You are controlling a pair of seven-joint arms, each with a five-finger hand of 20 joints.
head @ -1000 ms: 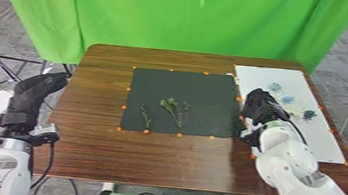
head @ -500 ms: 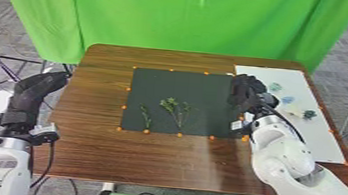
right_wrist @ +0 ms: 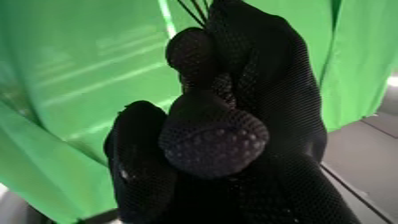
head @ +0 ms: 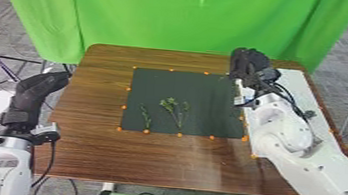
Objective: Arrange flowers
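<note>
The right hand [head: 249,66] is over the far right corner of the dark mat [head: 215,96], by the white board [head: 293,79]. In the right wrist view, the right hand [right_wrist: 218,142] has its thumb and fingers closed on thin dark stems [right_wrist: 192,11]; their other ends are hidden. Two green sprigs lie on the mat: a thin one [head: 146,116] and a branching one [head: 172,105] to its right. One dark flower [head: 309,114] shows on the board beside the right arm. Off the table's left edge, the left hand [head: 39,84] rests with straight fingers.
Orange markers line the mat's edges, and the brown table [head: 86,149] surrounds it. The right arm covers much of the white board. A green curtain [head: 185,26] hangs behind the table.
The right hand has moved away from the robot along the mat's right edge, up to the far corner. Its arm now covers the board's lighter flowers. The left hand has stayed still.
</note>
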